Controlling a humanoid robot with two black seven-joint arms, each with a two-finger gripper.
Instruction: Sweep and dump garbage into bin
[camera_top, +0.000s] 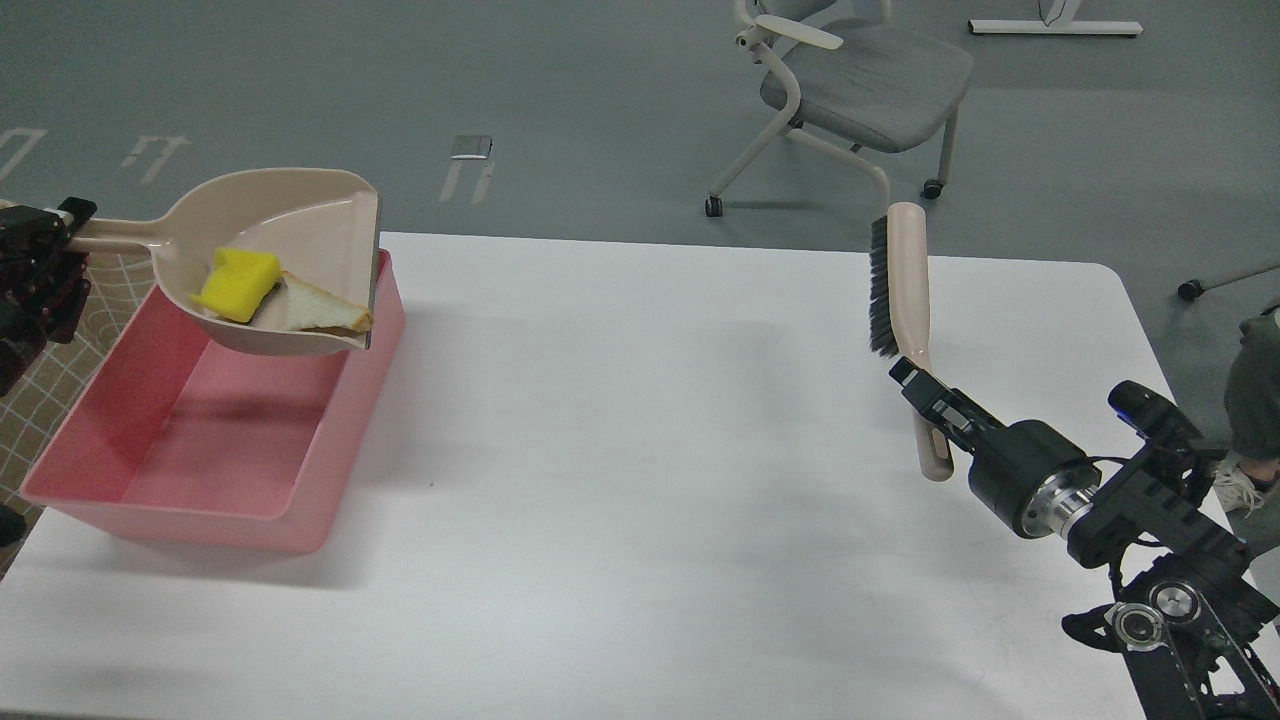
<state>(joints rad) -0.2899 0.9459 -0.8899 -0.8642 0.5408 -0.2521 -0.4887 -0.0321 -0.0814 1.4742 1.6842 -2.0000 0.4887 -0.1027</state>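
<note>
The yellow sponge block (237, 284) and the triangular bread slice (318, 308) lie in a beige dustpan (320, 225). My left gripper (62, 232), at the left edge, is shut on the dustpan's handle and holds the pan in the air over the far end of the pink bin (200, 500). The bin stands on the table's left side with nothing visible on its floor. My right gripper (922, 390) is shut on the handle of a beige brush (905, 275) with black bristles, held above the table's right side.
The white table (650, 450) spans the view; its middle holds nothing. A grey office chair (860, 80) stands on the floor beyond the far edge. A patterned beige cloth (40, 400) lies left of the bin. Someone's leg and shoe (1250, 440) show at the right edge.
</note>
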